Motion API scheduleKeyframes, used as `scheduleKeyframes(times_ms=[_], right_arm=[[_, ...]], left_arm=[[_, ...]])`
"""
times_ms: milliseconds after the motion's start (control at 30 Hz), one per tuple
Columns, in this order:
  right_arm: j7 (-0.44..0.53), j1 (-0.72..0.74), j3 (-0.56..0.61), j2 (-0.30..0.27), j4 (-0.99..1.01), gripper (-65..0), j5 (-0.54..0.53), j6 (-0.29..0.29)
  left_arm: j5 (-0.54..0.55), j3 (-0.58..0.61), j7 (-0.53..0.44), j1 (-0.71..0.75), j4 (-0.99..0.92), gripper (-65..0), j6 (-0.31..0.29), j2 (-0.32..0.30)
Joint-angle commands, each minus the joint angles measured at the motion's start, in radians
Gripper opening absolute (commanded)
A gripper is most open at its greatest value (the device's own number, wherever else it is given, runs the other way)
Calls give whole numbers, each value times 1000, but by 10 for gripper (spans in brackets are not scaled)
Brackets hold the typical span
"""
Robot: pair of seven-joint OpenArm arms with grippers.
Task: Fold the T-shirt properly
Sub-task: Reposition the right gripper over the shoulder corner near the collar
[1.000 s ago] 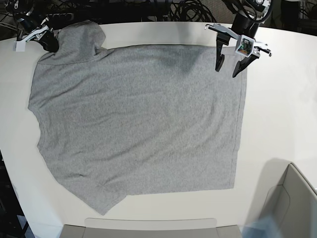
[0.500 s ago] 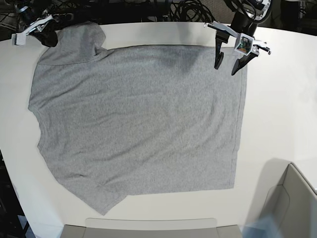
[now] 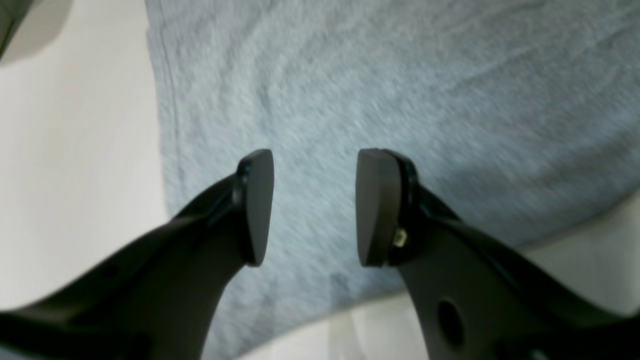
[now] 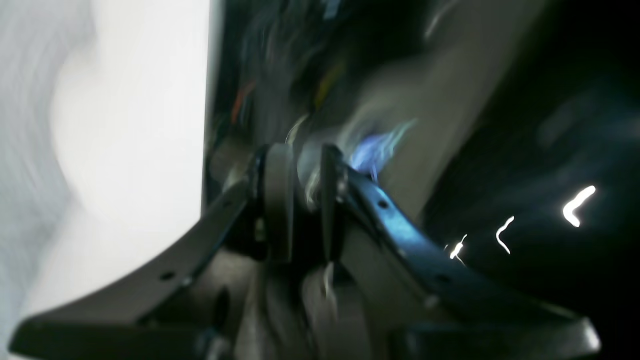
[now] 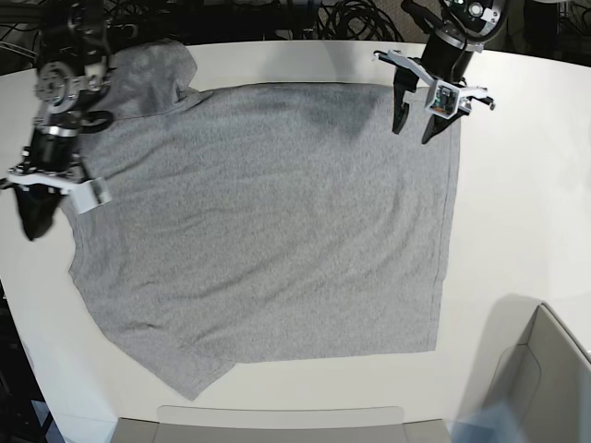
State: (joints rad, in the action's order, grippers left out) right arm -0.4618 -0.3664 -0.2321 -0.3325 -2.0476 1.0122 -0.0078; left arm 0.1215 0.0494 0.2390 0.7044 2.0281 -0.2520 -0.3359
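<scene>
From the base view, the T-shirt point(image 5: 263, 221) lies spread flat, plain grey side up, on the white table point(image 5: 517, 203), with one sleeve folded over at about eleven o'clock. The left gripper point(image 5: 417, 113) hangs over the shirt's corner at about one o'clock, its two dark fingers apart with nothing between them. The right gripper point(image 5: 42, 217) sits at nine o'clock, by the shirt's edge near the sleeve; from here I cannot tell how its jaws stand. A grey bin point(image 5: 540, 378) stands at the table's five o'clock corner.

In the left wrist view, the left gripper point(image 3: 315, 207) hovers above grey cloth point(image 3: 400, 90), its pads point(image 3: 257, 205) well apart and holding nothing, the shirt's hem running off toward eleven o'clock.

The right wrist view is badly smeared: the right gripper's point(image 4: 304, 205) pads stand a small gap apart, and whether anything is between them I cannot tell. White table point(image 4: 140, 125) shows at nine o'clock.
</scene>
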Motion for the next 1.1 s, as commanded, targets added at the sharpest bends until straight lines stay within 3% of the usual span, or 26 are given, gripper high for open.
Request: scheduleKeyframes(times_ms=[0, 33, 67, 167, 300, 467, 600, 700, 800, 967, 1067], right_arm=[[-28, -12, 44, -69, -12, -544, 47, -71], [-28, -30, 96, -113, -12, -544, 50, -114], [-27, -41, 118, -144, -12, -544, 50, -117], [-27, -58, 118, -159, -15, -545, 20, -41], [-71, -56, 89, -176, -17, -545, -17, 111], [-96, -18, 84, -202, -22, -544, -16, 150], [-131, 16, 90, -208, -22, -532, -17, 159], [-160, 28, 90, -208, -22, -465, -20, 234], [-174, 30, 102, -210, -22, -421, -22, 253], [-176, 25, 112, -198, -22, -423, -22, 256], [-179, 10, 110, -147, -22, -428, -26, 256]], left_arm=[[4, -3, -25, 2, 18, -391, 1, -1], [4, -1, -25, -1, 18, -391, 1, 8], [4, 4, -23, -4, 18, -391, 1, 21], [4, 13, -16, -5, 18, -391, 1, 22], [4, 8, -16, 2, 13, -391, 1, 14], [4, 10, -14, -2, 13, -391, 1, -6], [4, 14, -14, -4, 13, -391, 1, -7], [4, 17, -14, -4, 13, -391, 1, -4], [4, 16, -14, -4, 13, -391, 3, -4], [4, 7, -20, -5, 13, -391, 4, -4], [4, 7, -20, -7, 15, -391, 4, -2]])
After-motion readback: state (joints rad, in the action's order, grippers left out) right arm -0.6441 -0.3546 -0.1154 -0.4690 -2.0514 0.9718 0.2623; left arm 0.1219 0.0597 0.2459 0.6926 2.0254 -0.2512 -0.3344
